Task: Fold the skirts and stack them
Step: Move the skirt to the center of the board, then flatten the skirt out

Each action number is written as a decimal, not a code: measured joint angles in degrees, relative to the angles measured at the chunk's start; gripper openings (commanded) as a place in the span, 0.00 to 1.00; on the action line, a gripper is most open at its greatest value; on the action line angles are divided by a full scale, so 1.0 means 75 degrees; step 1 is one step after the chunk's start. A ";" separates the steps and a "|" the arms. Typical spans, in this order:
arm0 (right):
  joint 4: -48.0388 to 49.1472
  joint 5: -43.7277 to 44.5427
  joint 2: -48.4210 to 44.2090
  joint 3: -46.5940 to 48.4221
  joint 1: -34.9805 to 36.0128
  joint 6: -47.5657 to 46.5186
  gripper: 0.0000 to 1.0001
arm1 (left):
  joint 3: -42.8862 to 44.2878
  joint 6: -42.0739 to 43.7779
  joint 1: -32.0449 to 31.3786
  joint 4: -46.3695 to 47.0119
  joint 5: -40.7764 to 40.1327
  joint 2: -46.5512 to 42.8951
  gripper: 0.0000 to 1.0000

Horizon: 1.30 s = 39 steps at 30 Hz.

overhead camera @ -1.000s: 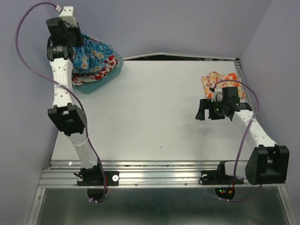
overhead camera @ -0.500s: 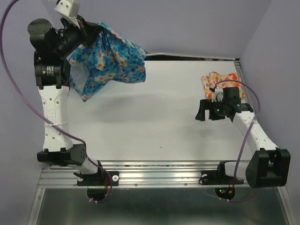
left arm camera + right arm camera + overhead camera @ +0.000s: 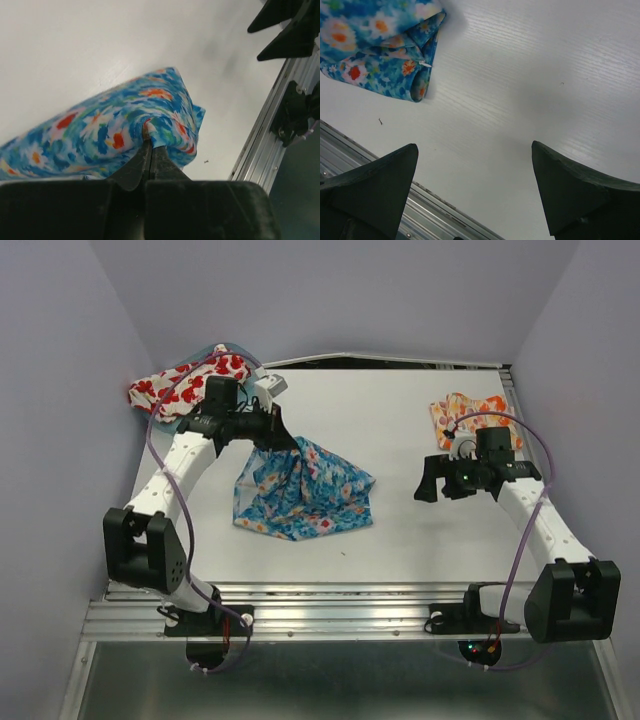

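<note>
Once aloft, blue skirt (image 3: 305,490) now down on table (image 3: 390,430)

Bright, even light from overhead washes the white surface (image 3: 420,540), leaving only faint, soft shadows beneath the arms (image 3: 175,465). The metal rail (image 3: 340,612) at its near edge glints. Up close, the blue skirt (image 3: 100,135) looks smeared, and the left gripper (image 3: 149,152) is dark and blurred.

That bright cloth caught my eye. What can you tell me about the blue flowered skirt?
The blue skirt is soft cloth printed with white, orange and red flowers. Crumpled and unfolded, it rests on the white table left of centre, one edge pinched up by the shut left gripper. Nothing else touches it.
</note>
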 measured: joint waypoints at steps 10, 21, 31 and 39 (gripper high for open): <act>-0.0015 -0.0315 0.0286 -0.0003 0.0000 -0.0187 0.86 | -0.0070 0.0414 -0.0073 0.0061 -0.0752 0.1518 0.13; 0.0006 -0.1105 0.0659 -0.0003 0.0023 -0.0417 0.66 | 0.3037 0.0618 0.0192 -0.0227 -0.2882 0.3171 0.61; 0.1241 -0.1483 0.2276 0.0131 0.0146 0.0603 0.58 | 0.0697 0.2620 -0.1288 -0.0498 -0.3966 0.0367 0.61; 0.1317 -0.1690 0.2783 0.0146 0.0510 0.0595 0.66 | 0.0589 0.5499 -0.3048 -0.1297 -0.4354 0.1093 0.58</act>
